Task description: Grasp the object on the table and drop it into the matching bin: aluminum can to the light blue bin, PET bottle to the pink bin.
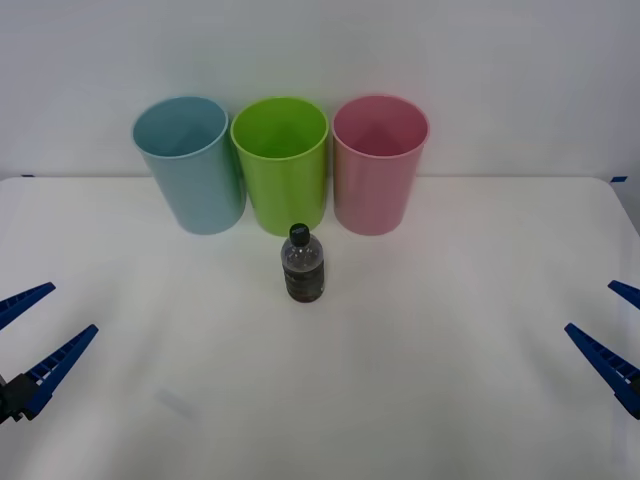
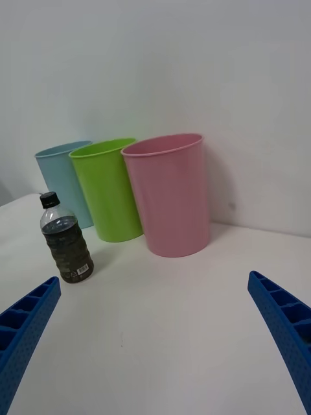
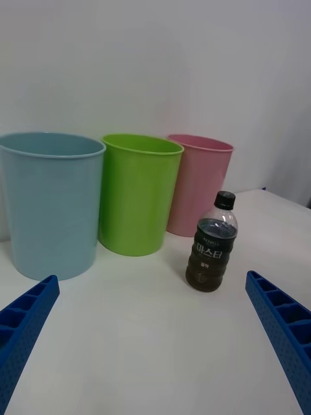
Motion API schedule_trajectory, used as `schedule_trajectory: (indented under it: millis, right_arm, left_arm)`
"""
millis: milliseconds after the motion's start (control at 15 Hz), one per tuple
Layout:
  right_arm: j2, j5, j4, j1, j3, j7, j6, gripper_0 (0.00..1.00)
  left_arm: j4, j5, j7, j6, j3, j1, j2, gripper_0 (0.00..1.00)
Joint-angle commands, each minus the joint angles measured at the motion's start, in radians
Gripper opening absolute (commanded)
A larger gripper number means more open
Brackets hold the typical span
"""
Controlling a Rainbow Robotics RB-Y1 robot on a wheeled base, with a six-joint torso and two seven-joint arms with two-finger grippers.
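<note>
**One bottle, three bins, two spread grippers**

Front view: three bins are counted along the far edge of the table (image 1: 450, 350), the light blue bin (image 1: 190, 165) at left, a lime green bin (image 1: 283, 165) in the middle, the pink bin (image 1: 378, 165) at right. One PET bottle (image 1: 302, 264) is stood upright just in front of the green bin. The left gripper (image 1: 28, 330) and the right gripper (image 1: 612, 330) are held spread at the near edges, partly cut off.

Right wrist view: the blue bin is partly hidden behind the green one.

Left wrist view: the bottle's label print can be read.
</note>
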Motion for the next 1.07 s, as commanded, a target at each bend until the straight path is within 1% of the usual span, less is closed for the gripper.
schedule_trajectory:
  millis: [67,200,400,867,1067]
  right_arm:
    - [0.000,0.000,0.000,0.000,0.000,0.000,0.000,1.00]
    - [-0.010,0.040,-0.008,0.031,0.005,-0.006,-0.007,1.00]
    - [-0.028,0.033,-0.005,0.038,0.040,0.002,0.002,1.00]
    - [-0.028,0.060,0.047,-0.012,0.212,0.040,0.031,1.00]
    - [-0.028,0.071,0.049,-0.027,0.297,0.075,0.093,1.00]
  left_arm:
    - [0.000,0.000,0.000,0.000,0.000,0.000,0.000,1.00]
    - [0.000,0.000,0.000,0.000,0.000,0.000,0.000,1.00]
    - [0.000,0.000,0.000,0.000,0.000,0.000,0.000,1.00]
    - [0.000,0.000,0.000,0.000,0.000,0.000,0.000,1.00]
    - [0.000,0.000,0.000,0.000,0.000,0.000,0.000,1.00]
